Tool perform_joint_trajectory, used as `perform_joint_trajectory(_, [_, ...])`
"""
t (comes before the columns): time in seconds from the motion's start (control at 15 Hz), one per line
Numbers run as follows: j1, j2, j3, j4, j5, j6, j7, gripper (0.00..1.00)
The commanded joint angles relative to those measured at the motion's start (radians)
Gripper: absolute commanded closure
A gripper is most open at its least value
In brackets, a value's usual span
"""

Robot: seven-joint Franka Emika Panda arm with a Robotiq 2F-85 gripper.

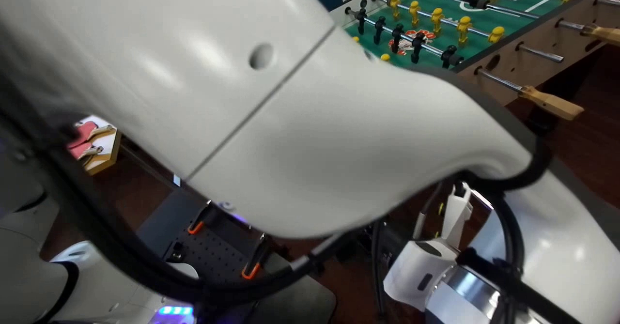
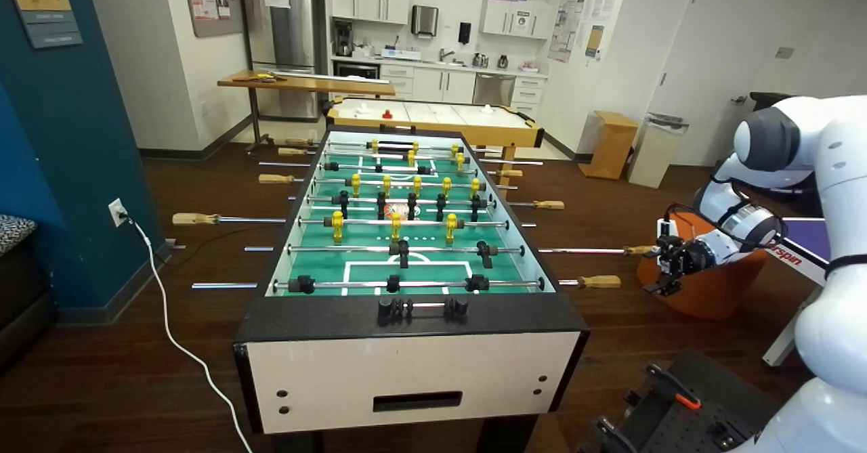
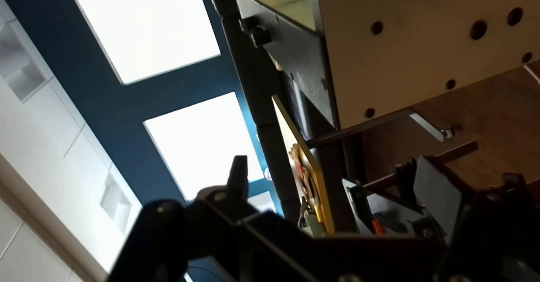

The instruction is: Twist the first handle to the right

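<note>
The foosball table point(image 2: 413, 372) stands with wooden handles along its right side in an exterior view. The front handle point(image 2: 599, 282) sits on a short stretch of rod; the second handle point(image 2: 640, 250) is farther out on a long bare rod. My gripper point(image 2: 664, 286) is right of both, its mount overlapping the second handle's end in that view; contact cannot be judged. In the wrist view the gripper's fingers point(image 3: 376, 172) are dark and wide apart, with nothing between them. No handle shows there. In the exterior view filled by the arm, farther handles point(image 1: 552, 102) show; the gripper is hidden.
The white robot arm point(image 1: 339, 135) blocks much of an exterior view. The robot's dark perforated cart point(image 2: 698, 405) with orange clamps stands at lower right. An orange seat point(image 2: 718, 290) is behind the gripper. A tan panel with holes point(image 3: 400, 54) fills the wrist view's upper right.
</note>
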Motion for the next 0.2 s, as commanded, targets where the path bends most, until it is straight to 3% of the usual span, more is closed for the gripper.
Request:
perform_joint_trajectory(0.0, [0.104, -0.163, -0.026, -0.162, -0.067, 0.041, -0.031, 0.00])
perform_joint_trajectory(0.13, [0.143, -0.209, -0.031, -0.196, -0.086, 0.035, -0.031, 0.00])
